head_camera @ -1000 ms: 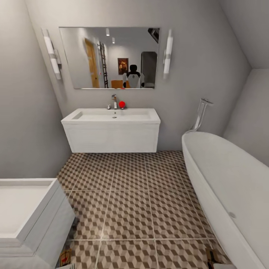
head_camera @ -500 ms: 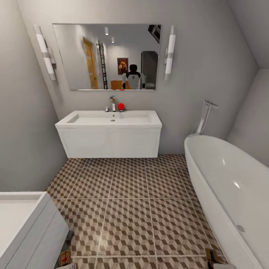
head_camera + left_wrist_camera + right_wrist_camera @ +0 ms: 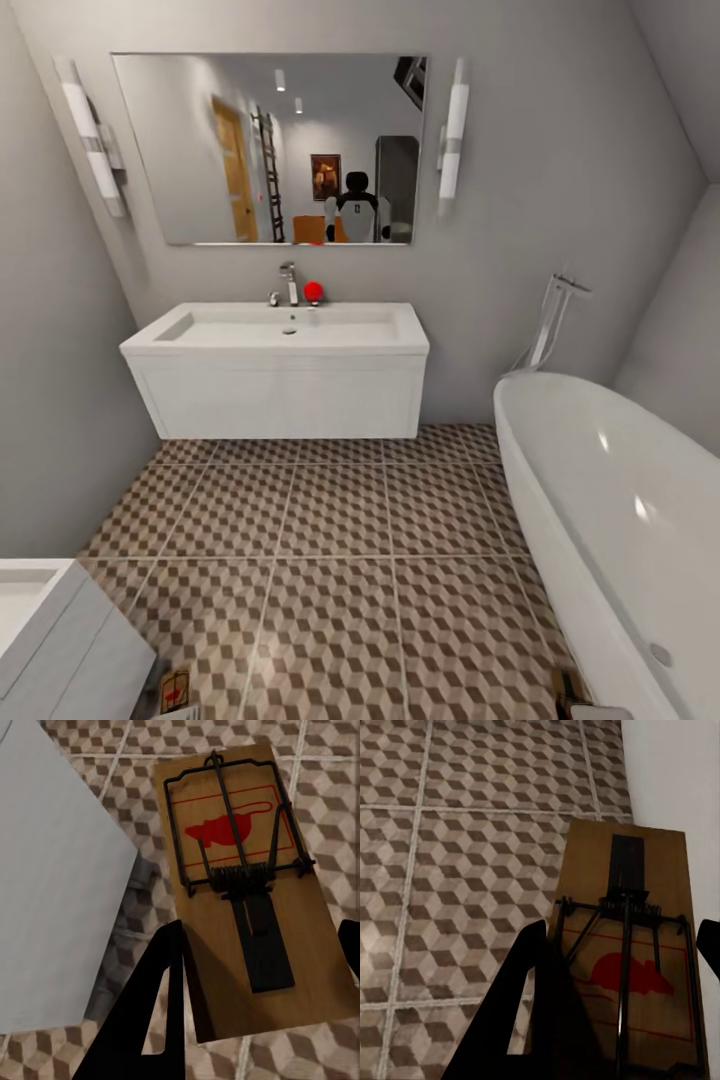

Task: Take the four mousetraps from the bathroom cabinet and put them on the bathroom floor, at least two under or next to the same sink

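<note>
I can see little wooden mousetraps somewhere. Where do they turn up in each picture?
Head view: left mousetrap at the bottom edge, left side; right mousetrap at the bottom edge, right side.
Left wrist view: left mousetrap between the left gripper fingers.
Right wrist view: right mousetrap between the right gripper fingers.
Shared landmark: the cube-patterned floor.

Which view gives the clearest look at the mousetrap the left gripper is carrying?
The left wrist view: the mousetrap sits between the left gripper fingers, showing its wire spring, bar and red mouse mark. The head view shows it as a small tan board at the frame's bottom edge. The right wrist view shows a different mousetrap.
</note>
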Motion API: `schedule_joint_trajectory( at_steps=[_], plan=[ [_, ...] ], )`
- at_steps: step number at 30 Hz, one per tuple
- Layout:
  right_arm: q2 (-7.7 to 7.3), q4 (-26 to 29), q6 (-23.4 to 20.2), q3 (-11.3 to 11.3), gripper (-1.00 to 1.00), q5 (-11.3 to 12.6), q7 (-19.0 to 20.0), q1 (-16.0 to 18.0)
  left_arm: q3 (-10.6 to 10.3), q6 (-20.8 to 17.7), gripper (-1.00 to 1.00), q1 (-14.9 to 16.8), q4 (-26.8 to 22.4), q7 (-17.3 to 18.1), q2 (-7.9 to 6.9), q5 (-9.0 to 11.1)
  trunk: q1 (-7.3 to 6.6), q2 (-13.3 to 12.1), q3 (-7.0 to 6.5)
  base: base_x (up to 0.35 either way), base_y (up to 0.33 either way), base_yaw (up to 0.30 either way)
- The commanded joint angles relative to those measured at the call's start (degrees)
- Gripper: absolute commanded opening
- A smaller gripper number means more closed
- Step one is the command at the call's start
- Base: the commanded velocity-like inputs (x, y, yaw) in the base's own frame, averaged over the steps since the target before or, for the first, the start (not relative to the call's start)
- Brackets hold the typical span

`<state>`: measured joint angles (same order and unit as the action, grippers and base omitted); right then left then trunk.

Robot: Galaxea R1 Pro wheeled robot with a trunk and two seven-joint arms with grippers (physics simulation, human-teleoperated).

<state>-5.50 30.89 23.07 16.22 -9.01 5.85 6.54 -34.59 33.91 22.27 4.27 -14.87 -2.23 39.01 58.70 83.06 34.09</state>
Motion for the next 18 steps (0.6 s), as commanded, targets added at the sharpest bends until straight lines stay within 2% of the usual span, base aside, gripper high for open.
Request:
schedule_joint_trajectory(
  at_steps=[1,18],
  plan=[
    [0.06,-0.04,0.22,0.48,-1.0,-0.5,0.47,0.05,-0.32,0.1,-1.0,0.05,0.12,-0.51,0.03,-0.33,0.03,0.02,0.05,0.306,-0.049,0.0],
    [0.06,-0.04,0.22,0.49,-1.0,-0.52,0.47,0.05,-0.3,0.1,-1.0,0.05,0.12,-0.51,0.03,-0.34,0.03,0.02,0.05,0.307,-0.005,0.0]
  ],
)
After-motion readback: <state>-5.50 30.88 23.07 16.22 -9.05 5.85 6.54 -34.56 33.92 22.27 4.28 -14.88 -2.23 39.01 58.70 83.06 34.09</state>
